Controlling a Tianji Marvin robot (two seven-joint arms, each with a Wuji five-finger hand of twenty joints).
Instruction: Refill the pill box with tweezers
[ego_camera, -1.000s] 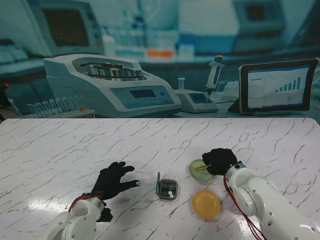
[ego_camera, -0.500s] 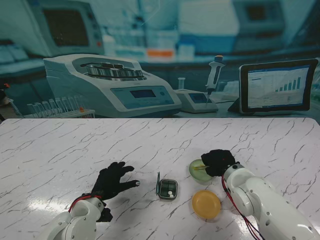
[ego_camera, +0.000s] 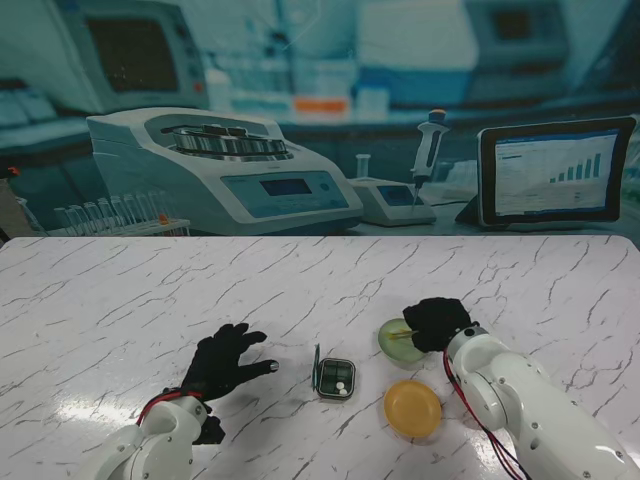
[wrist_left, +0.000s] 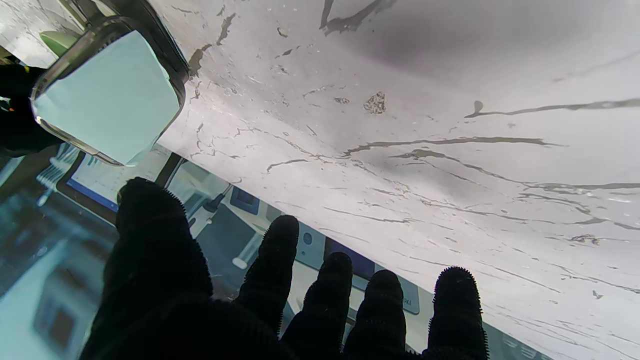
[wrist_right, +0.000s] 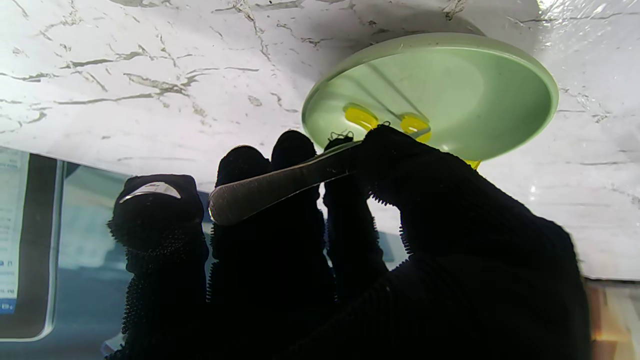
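A small pill box (ego_camera: 336, 378) with its lid up stands on the marble table between my two hands; its clear lid (wrist_left: 107, 92) shows close in the left wrist view. My right hand (ego_camera: 436, 322) (wrist_right: 350, 235) is shut on metal tweezers (wrist_right: 280, 182), held over a pale green dish (ego_camera: 398, 341) (wrist_right: 450, 95). Yellow pills (wrist_right: 361, 116) lie in that dish, and the tweezers' tips are hidden behind my thumb beside them. My left hand (ego_camera: 228, 363) (wrist_left: 280, 300) is held open above the table to the left of the box, fingers spread, holding nothing.
An orange dish (ego_camera: 412, 408) sits nearer to me than the green one, just right of the pill box. Lab machines, a pipette and a tablet (ego_camera: 556, 172) are only printed on the backdrop behind the table.
My right hand has stayed in place over the green dish. The left hand and the pill box have not moved.
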